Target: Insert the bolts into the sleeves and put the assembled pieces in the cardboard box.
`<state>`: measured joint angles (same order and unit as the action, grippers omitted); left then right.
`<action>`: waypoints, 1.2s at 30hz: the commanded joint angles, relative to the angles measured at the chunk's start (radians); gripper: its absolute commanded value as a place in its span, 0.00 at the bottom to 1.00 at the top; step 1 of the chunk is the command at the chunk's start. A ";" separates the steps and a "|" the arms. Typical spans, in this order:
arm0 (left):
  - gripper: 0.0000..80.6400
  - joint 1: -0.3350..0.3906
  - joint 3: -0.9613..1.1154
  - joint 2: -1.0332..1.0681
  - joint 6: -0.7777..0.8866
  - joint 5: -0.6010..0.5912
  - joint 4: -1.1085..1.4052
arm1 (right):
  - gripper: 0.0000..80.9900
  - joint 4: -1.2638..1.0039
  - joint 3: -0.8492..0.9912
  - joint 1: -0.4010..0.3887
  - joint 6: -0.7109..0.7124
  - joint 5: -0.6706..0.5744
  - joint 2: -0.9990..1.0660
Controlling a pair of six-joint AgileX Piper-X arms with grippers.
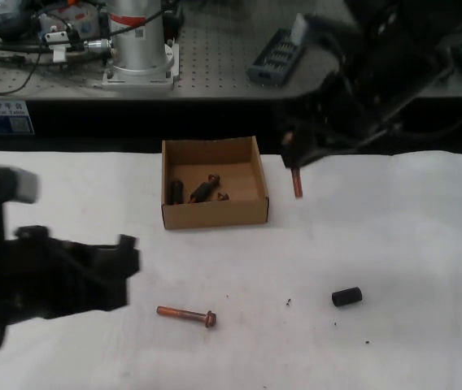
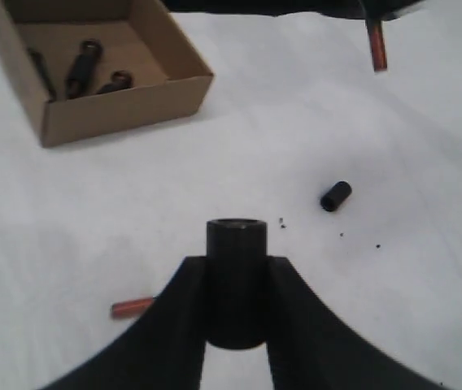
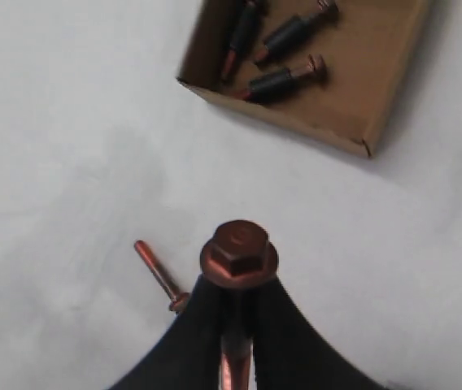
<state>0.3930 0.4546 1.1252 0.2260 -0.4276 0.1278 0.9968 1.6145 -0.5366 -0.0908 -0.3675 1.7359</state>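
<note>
The left gripper (image 2: pixel 237 264) is closed narrowly on a short black cylindrical sleeve (image 2: pixel 236 242), held upright between its two dark fingers with the open bore facing the camera. In the high view this arm sits at about 8 o'clock from the brown open-topped cardboard box (image 1: pixel 215 214), well above the white bench surface (image 1: pixel 402 244). The right gripper (image 3: pixel 237 284) pinches the shank of a copper-coloured hex-head bolt (image 3: pixel 238 253), flanged head uppermost. From the high view the bolt's shank hangs point-down at about 3 o'clock from the box, just beside its right wall and clear of the surface. Inside the box lie three assembled pieces (image 3: pixel 281 80), each a black sleeve with a copper bolt head at one end; two lie side by side near one wall and the third lies closer to the facing wall. On the bench, a loose copper-coloured bolt (image 1: pixel 186 314) lies flat at about 6 o'clock from the box, well apart from it, head pointing towards 3 o'clock. A loose black sleeve (image 1: pixel 346 296) lies on its side at about 4 o'clock from the box, well apart from the loose bolt.
</note>
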 commanded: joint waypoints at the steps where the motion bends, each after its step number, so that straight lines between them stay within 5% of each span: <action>1: 0.07 0.041 0.004 0.056 0.022 0.006 0.089 | 0.07 -0.048 -0.016 0.004 0.046 -0.040 -0.055; 10: 0.07 0.166 0.020 0.203 0.078 0.004 0.249 | 0.06 -0.547 -0.435 0.024 -0.110 -0.143 -0.255; 17: 0.07 0.182 0.083 0.292 0.024 0.015 0.255 | 0.06 -0.916 -0.698 0.024 -0.247 -0.168 -0.282; 36: 0.07 0.184 0.127 0.442 0.014 -0.020 0.278 | 0.06 -1.248 -0.993 0.045 -0.343 -0.211 -0.264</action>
<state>0.5730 0.5711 1.5698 0.2523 -0.4280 0.3796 -0.2126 0.6382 -0.4964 -0.4295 -0.5582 1.4691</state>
